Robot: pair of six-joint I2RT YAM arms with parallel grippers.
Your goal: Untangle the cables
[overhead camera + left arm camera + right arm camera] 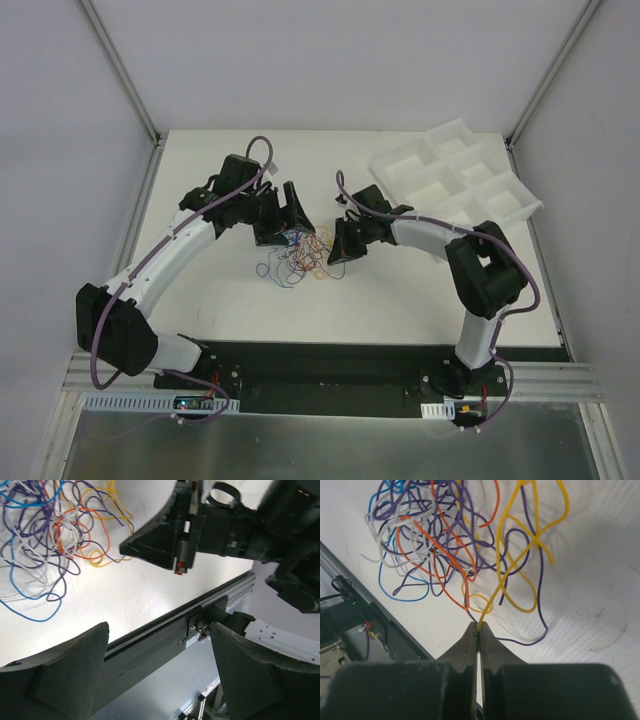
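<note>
The cables (300,256) lie in a tangled heap of purple, blue, orange, yellow and white wires mid-table, between the two arms. In the right wrist view the heap (440,545) spreads above my right gripper (479,626), which is shut on the end of a yellow cable (512,565). That gripper (337,252) sits at the heap's right edge. My left gripper (291,228) hovers over the heap's back edge, open, with nothing between its fingers (60,675). Its view shows the cables (45,535) at upper left and the right gripper (155,542) beside them.
A white compartment tray (455,185) lies at the back right of the table. The black rail (330,355) along the near table edge carries both arm bases. Grey walls close in the left and right sides.
</note>
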